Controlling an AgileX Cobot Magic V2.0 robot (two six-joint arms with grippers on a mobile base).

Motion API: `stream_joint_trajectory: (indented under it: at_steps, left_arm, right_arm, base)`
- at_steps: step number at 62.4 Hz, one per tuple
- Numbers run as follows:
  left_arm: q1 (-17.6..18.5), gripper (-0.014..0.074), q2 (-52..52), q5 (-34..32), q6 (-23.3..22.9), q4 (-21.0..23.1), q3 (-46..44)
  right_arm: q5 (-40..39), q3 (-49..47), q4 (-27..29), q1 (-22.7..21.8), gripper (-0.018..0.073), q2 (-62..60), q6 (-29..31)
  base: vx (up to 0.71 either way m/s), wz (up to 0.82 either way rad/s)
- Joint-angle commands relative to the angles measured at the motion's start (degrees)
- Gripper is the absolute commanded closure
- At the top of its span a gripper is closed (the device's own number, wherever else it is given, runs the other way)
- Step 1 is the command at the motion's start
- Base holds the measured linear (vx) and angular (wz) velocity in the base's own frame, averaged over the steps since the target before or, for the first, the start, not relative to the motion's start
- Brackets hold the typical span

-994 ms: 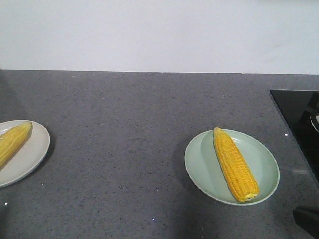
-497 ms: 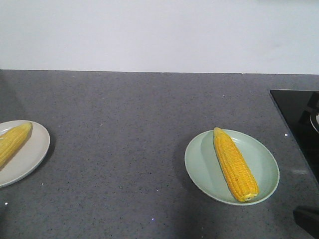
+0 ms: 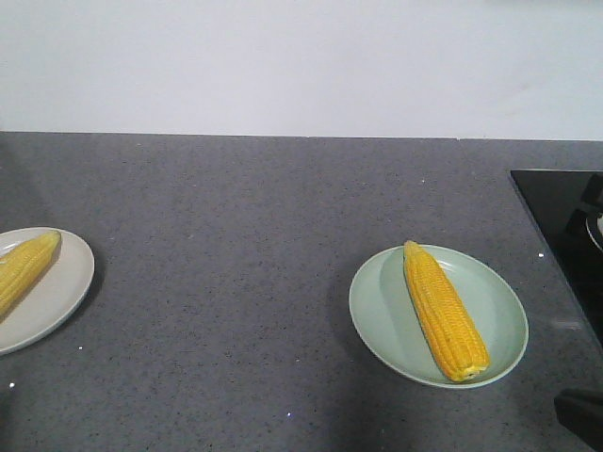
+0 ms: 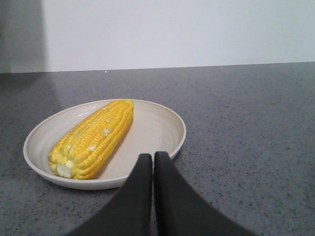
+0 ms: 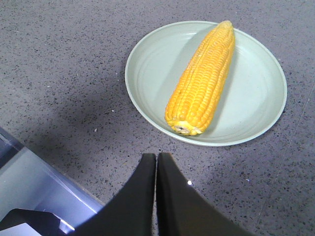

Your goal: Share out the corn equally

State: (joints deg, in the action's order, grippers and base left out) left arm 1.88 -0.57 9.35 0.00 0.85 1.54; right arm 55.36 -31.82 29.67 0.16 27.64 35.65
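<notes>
One cob of corn (image 3: 445,312) lies on a pale green plate (image 3: 499,292) at the right of the grey counter; the right wrist view shows the same cob (image 5: 203,78) on its plate (image 5: 147,69). A second cob of corn (image 3: 23,267) rests on a cream plate (image 3: 71,282) at the left edge, and the left wrist view shows that cob (image 4: 93,137) on the plate (image 4: 162,123). My left gripper (image 4: 153,156) is shut and empty, just short of the cream plate's near rim. My right gripper (image 5: 156,157) is shut and empty, a little short of the green plate.
A black glass cooktop (image 3: 565,217) fills the right edge of the counter, with a dark object (image 3: 579,414) at the bottom right corner. A white wall runs behind the counter. In the right wrist view a shiny edge (image 5: 34,191) sits at the lower left.
</notes>
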Motion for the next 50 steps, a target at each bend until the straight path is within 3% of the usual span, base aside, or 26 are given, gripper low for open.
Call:
stream_joint_trajectory:
  at_steps: [1,39,50]
  left_arm:
    - [0.0,0.0603,-1.0,-4.3,-0.6,0.0,0.2]
    - [0.0,0.0603,-1.0,-4.3,-0.5,0.0,0.2]
    - [0.0,0.0603,-1.0,-4.3,-0.5,0.0,0.2]
  right_arm:
    - [-2.4,-1.2,1.7,-0.2,0.0564,0.4,0.5]
    - [-2.5,-1.2,1.6,-0.2,0.0564,0.4,0.5]
    - [-4.4,-1.2,-3.4,-0.2,0.0564,0.3,1.3]
  base:
    - [0.0,0.0]
    - [0.0,0.0]
    - [0.0,0.0]
